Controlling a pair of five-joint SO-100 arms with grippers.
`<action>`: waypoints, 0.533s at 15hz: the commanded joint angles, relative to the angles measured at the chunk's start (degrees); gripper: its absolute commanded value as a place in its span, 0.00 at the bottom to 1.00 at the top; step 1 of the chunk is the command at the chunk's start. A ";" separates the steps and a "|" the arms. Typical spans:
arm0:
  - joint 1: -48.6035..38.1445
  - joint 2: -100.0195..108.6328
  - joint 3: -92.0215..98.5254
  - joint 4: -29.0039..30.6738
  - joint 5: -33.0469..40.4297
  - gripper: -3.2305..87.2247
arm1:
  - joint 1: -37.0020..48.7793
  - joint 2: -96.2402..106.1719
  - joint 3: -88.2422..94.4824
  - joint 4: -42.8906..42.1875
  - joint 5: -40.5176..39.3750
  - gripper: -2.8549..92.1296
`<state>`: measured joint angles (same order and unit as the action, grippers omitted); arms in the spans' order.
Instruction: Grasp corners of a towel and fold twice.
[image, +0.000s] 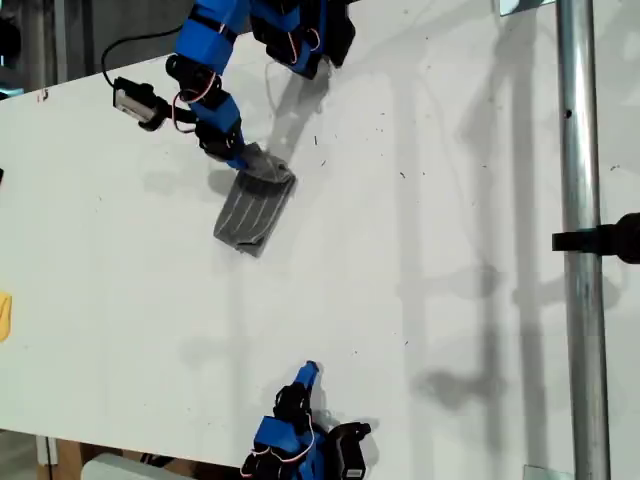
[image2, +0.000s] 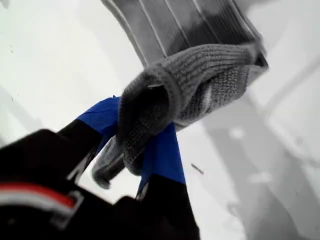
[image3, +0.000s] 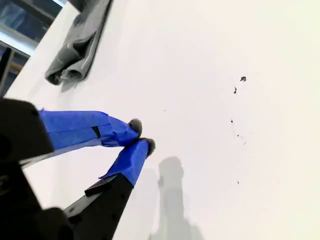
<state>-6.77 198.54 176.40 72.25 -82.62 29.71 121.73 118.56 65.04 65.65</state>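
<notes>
The towel (image: 255, 205) is a folded dark grey striped bundle on the white table, in the upper middle of the exterior view. My first gripper (image: 245, 160) comes down from the exterior view's top and is shut on the bundle's near end. In the first wrist view, bunched knit folds of the towel (image2: 200, 75) fill my first gripper (image2: 145, 135) between its blue fingers (image2: 165, 155). Which corners it holds is hidden. My second gripper (image: 308, 372) sits at the exterior view's bottom edge, far from the cloth. Up close, my second gripper (image3: 142, 137) is shut on nothing, and the towel (image3: 80, 45) lies beyond it.
A vertical metal pole (image: 580, 240) with a black clamp (image: 610, 240) runs down the exterior view's right side. A small yellow thing (image: 4, 315) lies at the exterior view's left edge. The white table (image: 420, 200) carries scattered dark specks.
</notes>
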 joint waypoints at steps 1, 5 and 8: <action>0.70 0.44 -0.18 -0.88 -0.35 0.07 | 0.09 -24.35 -17.67 -9.67 -1.93 0.03; 1.05 0.44 1.76 -0.79 -2.55 0.07 | -0.53 -47.64 -39.29 -12.92 -4.13 0.10; 1.05 0.44 2.29 0.88 -5.89 0.09 | 1.76 -41.92 -38.67 -11.78 -4.04 0.22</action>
<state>-6.42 198.54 178.33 72.42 -87.28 29.88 73.39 83.94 53.26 62.31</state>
